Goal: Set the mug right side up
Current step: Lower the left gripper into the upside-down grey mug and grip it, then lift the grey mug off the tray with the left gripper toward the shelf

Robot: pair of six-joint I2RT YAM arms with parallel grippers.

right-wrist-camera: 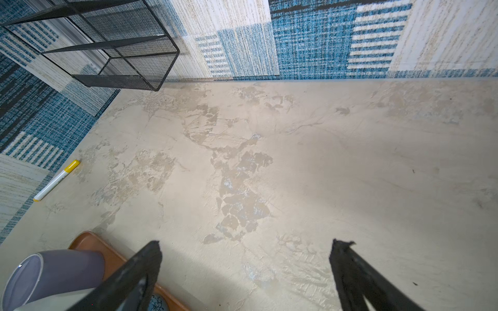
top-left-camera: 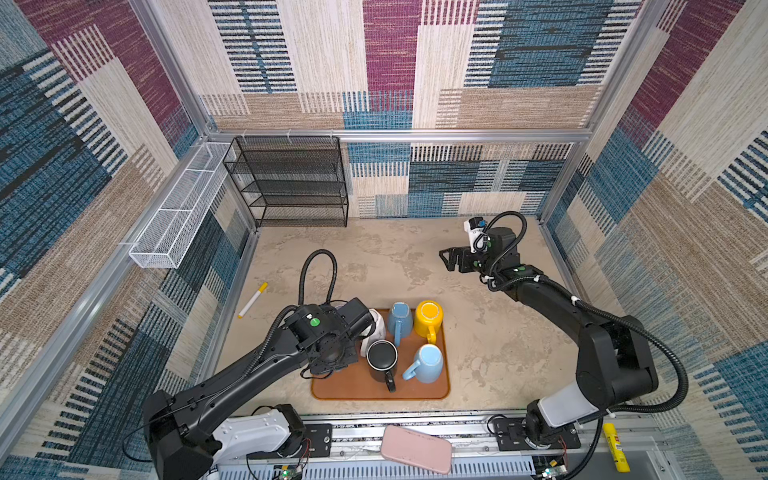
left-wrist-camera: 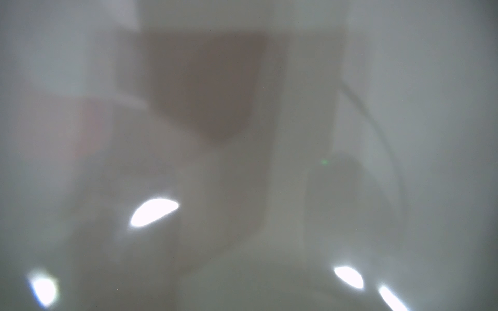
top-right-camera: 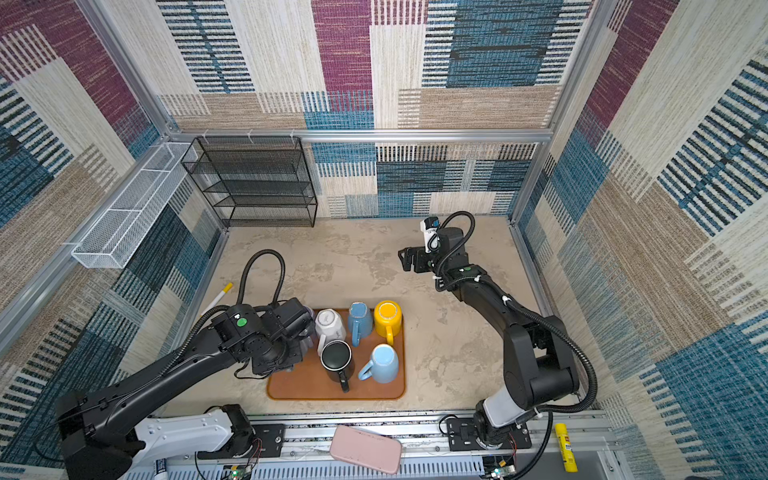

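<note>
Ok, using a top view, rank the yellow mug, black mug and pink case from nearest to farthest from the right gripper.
From the right gripper:
1. Yellow mug, far right corner of the tray.
2. Black mug, mid-tray.
3. Pink case, on the front rail.

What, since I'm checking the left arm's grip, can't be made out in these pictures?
- left gripper: fingertips hidden under its own wrist in both top views; what it holds, unclear.
- Left wrist view: blurred pale glare, too close to read.
- lavender mug: cut off by the right wrist view's edge; handle unseen.
</note>
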